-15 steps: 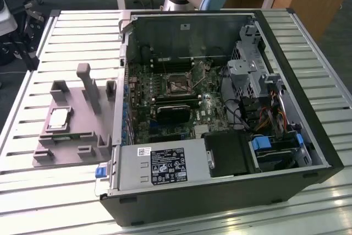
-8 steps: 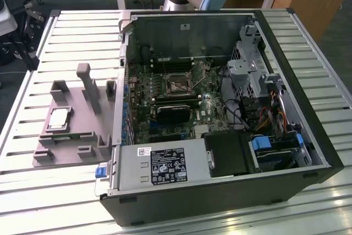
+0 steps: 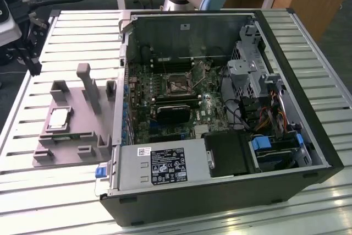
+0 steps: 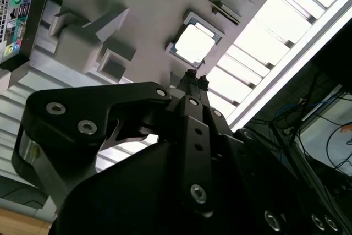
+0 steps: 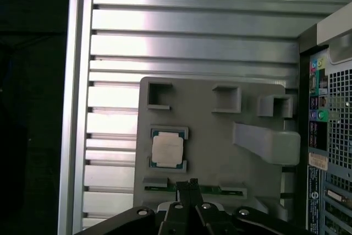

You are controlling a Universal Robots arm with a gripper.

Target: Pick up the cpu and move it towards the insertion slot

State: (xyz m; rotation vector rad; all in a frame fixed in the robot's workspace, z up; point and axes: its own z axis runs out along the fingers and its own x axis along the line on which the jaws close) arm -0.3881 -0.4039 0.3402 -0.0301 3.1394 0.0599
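The gripper's (image 5: 187,185) black metal fingers (image 4: 191,89) are pressed together with nothing between them. The cpu (image 5: 166,148) lies just ahead of their tips, untouched: a flat square with a shiny silver top, seated in a matte grey moulded holder (image 5: 214,152). The insertion slot (image 3: 177,85) — a silver-framed square socket — sits well away from the fingers, inside the open computer case (image 3: 286,136).

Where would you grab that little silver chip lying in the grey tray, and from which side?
From straight above. The chip lies flat in a pocket of the grey tray, with raised stops at two opposite ends. Pinch the other two edges, which look free; the flat top offers no hold.
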